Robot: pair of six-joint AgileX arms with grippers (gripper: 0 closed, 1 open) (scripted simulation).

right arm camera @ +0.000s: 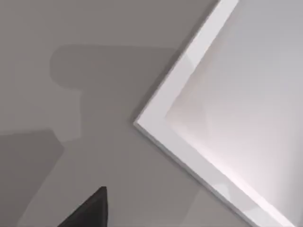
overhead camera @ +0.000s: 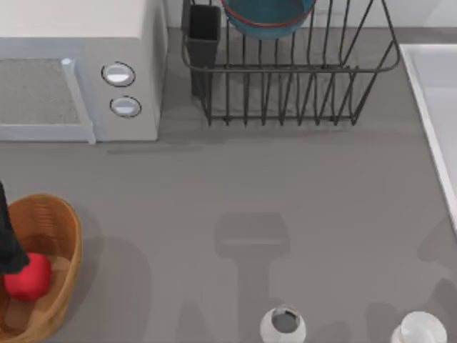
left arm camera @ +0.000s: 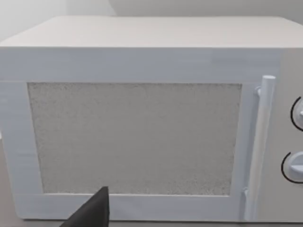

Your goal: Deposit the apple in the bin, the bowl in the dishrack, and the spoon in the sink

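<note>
Apple (overhead camera: 28,277) — one — in bin (overhead camera: 53,221).

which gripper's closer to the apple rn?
Left. The left gripper is a dark shape at the table's left edge, right over the apple in the bin. The right gripper is far off beside the sink, at the table's right.

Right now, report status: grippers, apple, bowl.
Left gripper over the bin, at the apple. Apple inside bin. Bowl in the dishrack. Nothing blocking.
</note>
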